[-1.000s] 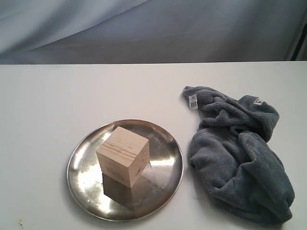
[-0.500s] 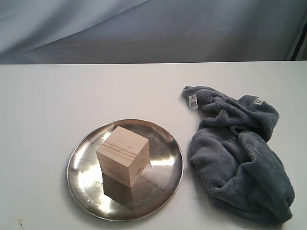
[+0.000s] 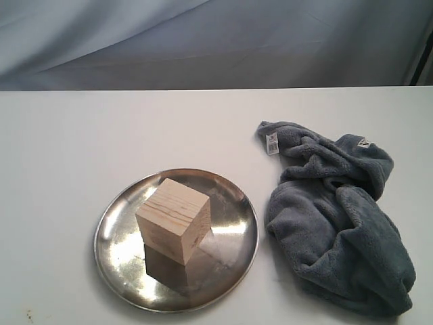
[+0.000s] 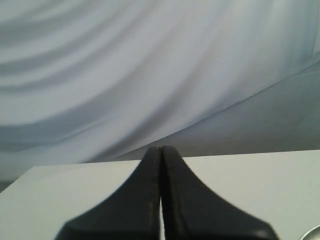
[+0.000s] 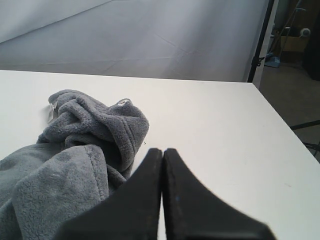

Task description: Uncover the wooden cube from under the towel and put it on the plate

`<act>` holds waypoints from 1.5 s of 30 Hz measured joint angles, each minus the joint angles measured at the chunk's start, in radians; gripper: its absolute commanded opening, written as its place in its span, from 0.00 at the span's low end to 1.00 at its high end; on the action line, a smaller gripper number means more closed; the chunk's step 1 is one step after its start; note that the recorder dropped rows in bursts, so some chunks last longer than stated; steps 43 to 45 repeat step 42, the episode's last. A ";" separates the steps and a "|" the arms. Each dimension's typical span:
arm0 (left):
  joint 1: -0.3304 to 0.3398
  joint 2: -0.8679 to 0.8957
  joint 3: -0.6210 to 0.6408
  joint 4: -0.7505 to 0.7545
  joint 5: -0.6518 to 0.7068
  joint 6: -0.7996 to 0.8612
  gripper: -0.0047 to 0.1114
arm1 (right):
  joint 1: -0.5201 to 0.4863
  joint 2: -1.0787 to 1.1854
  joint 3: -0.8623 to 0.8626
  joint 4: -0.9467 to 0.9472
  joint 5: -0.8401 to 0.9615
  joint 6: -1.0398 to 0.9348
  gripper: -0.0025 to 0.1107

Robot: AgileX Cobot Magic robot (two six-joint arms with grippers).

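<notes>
The pale wooden cube [image 3: 174, 219] stands uncovered on the shiny steel plate [image 3: 233, 233], left of centre in the exterior view. The blue-grey towel [image 3: 338, 217] lies crumpled to the plate's right, its small white tag [image 3: 272, 143] at the far corner. Neither arm shows in the exterior view. My left gripper [image 4: 161, 149] is shut with nothing in it, above bare table; a sliver of the plate's rim [image 4: 314, 232] shows at the picture's edge. My right gripper [image 5: 162, 150] is shut and empty, just beside the towel [image 5: 75, 150].
The white table [image 3: 101, 135] ends at a far edge [image 3: 216, 89] before a grey cloth backdrop [image 3: 216, 40]. In the right wrist view the table's side edge [image 5: 287, 130] drops to a floor with a black stand [image 5: 260, 45].
</notes>
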 measured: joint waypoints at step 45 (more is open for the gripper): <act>0.000 0.000 0.074 0.000 0.055 0.000 0.04 | 0.000 0.000 0.000 0.000 0.000 0.000 0.05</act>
